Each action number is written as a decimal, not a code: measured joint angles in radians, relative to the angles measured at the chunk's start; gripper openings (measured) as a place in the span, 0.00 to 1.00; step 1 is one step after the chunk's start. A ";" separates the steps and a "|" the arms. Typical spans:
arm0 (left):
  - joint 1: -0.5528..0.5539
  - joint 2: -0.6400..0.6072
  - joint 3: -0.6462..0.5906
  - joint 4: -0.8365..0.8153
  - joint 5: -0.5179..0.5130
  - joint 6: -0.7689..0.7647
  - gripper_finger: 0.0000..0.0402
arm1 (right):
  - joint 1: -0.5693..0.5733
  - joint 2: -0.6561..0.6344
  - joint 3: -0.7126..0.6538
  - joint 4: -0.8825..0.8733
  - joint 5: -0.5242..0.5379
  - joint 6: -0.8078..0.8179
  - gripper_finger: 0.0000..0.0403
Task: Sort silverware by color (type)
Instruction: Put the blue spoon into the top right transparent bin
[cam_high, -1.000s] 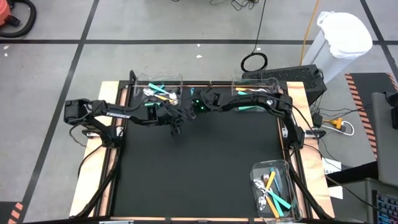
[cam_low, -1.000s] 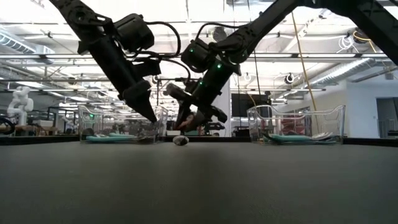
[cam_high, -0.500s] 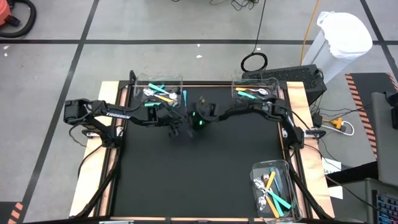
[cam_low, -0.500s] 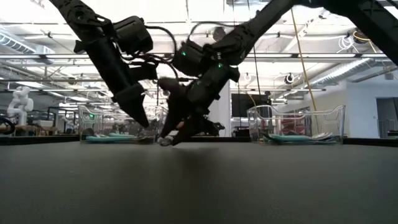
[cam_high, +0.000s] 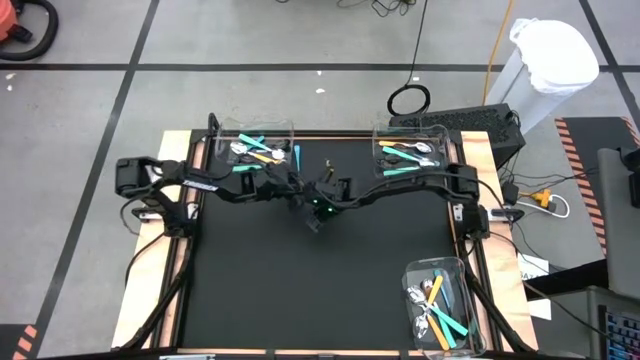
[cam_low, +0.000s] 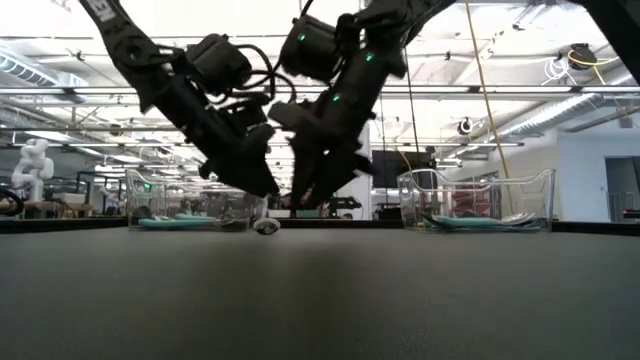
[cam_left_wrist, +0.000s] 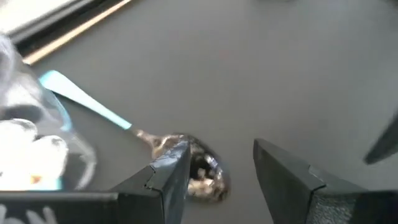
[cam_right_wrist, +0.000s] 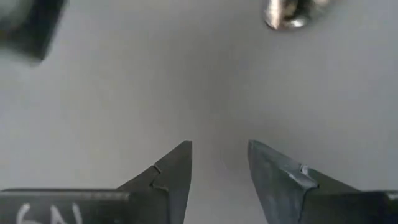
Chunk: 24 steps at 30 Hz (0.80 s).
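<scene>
Your left gripper (cam_left_wrist: 219, 171) hovering over loose silver-bowled spoon with light-blue handle (cam_left_wrist: 149, 138), fingers parted, gripping nothing; spoon lying on black mat (cam_high: 330, 270) just beside clear plastic bin at far left (cam_high: 255, 140). Your right gripper (cam_right_wrist: 219, 163) hanging close by at mat's centre, fingers apart and empty, spoon bowl ahead of it. Remaining teal and orange-handled silverware (cam_high: 436, 300) sitting in three clear bins, far left, far right, near right.
</scene>
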 joint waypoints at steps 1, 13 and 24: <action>0.005 0.019 0.000 0.031 0.005 -0.024 0.45 | 0.006 -0.014 0.000 -0.035 0.024 -0.006 0.38; 0.058 0.147 0.056 0.047 -0.067 -0.280 0.45 | 0.045 -0.197 -0.176 -0.068 0.147 -0.018 0.38; 0.075 0.221 0.122 -0.072 -0.114 -0.333 0.45 | 0.056 -0.218 -0.241 -0.011 0.144 -0.007 0.38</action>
